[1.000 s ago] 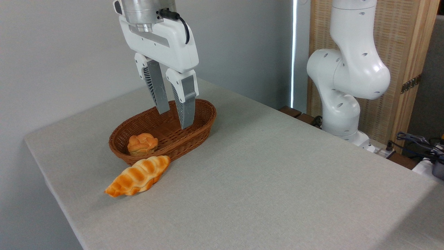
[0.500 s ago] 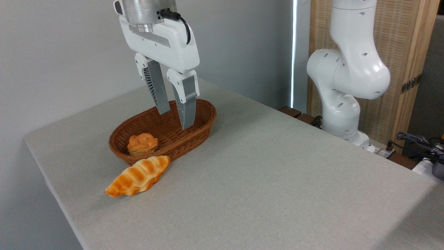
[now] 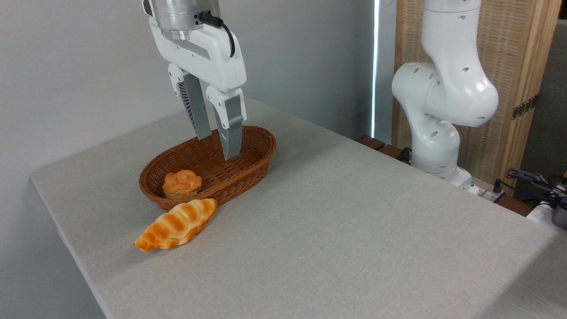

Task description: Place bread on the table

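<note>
The bread (image 3: 181, 183), a small round golden-orange bun with a knotted, rose-like folded top, sits upright below and to the left of the pincer (image 3: 218, 146), well apart from its fingertips. The desk (image 3: 345, 221) has a light grey-beige, cloth-textured top with rounded corners; it spreads beneath the pincer and stretches far to its right and toward the camera.

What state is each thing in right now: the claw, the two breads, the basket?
gripper: open, holding nothing, hanging above the basket.
bread: sitting in the basket near its left end, not gripped.
basket: upright on the table, holding only the bun.
striped loaf: lying on the table just in front of the basket.
table: carrying the basket and the loaf.
</note>
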You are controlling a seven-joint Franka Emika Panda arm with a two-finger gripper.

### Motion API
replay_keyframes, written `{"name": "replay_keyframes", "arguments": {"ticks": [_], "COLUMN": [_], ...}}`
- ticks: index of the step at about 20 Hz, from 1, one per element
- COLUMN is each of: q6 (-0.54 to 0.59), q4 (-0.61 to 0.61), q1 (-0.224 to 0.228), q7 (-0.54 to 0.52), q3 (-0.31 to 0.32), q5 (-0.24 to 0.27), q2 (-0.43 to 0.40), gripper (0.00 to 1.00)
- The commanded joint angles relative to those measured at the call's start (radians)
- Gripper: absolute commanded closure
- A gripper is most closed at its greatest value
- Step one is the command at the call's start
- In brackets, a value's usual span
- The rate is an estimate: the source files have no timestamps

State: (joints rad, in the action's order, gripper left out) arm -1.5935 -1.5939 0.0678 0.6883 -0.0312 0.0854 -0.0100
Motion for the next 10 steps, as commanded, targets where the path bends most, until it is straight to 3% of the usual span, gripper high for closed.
{"name": "replay_keyframes", "arguments": {"ticks": [1, 8, 10], "q6": [-0.002, -0.081, -0.102], "q4": [0.009, -0.003, -0.004], "q1": [0.004, 0.006, 0.006], "q7": [0.013, -0.003, -0.047], "q3": [-0.022, -0.067, -0.111], "q5": [0.045, 0.08, 0.08], "q2": [0.021, 0.039, 0.065], "gripper": [0.0, 0.0, 0.0]}}
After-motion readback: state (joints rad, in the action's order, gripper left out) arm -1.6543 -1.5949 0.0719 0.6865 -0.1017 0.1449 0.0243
